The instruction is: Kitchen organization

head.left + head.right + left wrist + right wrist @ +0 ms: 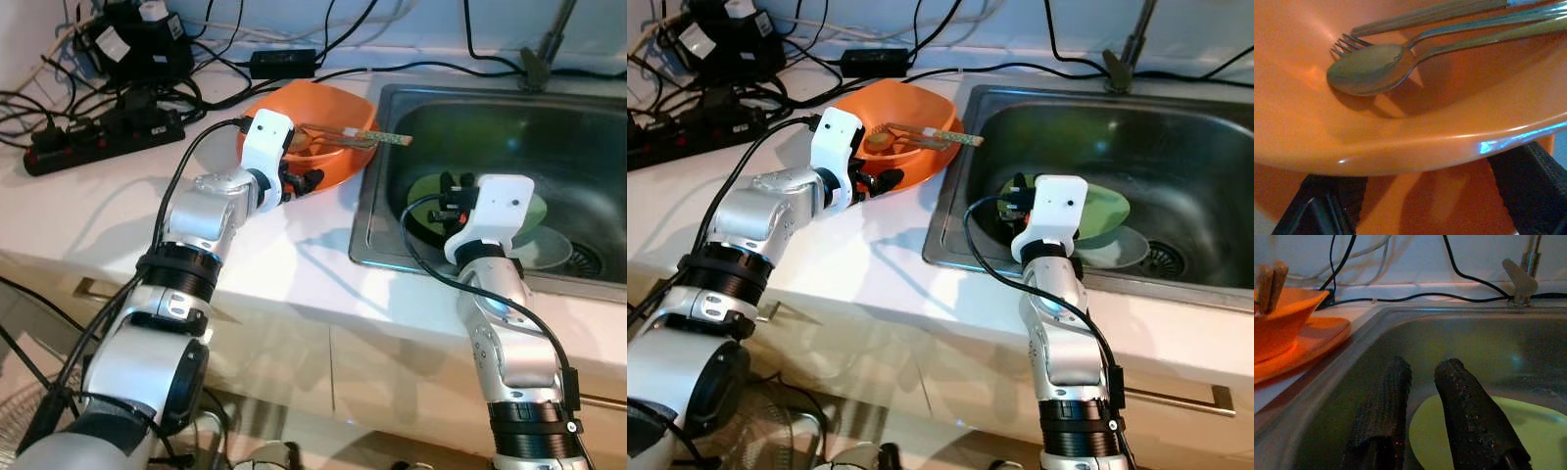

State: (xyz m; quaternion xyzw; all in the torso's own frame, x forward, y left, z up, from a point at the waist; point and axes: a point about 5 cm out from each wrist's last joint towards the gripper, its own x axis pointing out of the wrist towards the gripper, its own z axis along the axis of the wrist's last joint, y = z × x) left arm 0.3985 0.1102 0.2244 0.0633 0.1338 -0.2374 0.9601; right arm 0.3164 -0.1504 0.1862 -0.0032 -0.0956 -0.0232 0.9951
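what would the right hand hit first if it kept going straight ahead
Probably the wall behind the sink: the right hand points level, forward over the green plate. Depth is unclear; it is not touching yet.

Overall light: even, cool indoor light in both eye views; the white surface [118,211] reads bright, close to washed out.
Shadows: soft arm shadows fall on the surface just beside the sink [387,176], toward the orange bowl [338,122].
Sink: basin interior dim and greenish, with a pale sheen on its steel rim.
Eye view sharpness: centre fairly sharp; slight softness and bending toward the frame edges.
Left wrist view: warm orange cast; a small bluish glare spot on the bowl rim; the spoon [1369,68] casts a distinct shadow; near black fingers [1533,186] blurred.
Right wrist view: dim, grainy; the fingers [1469,416] dark yet textured; the back wall beyond the sink bright and soft.
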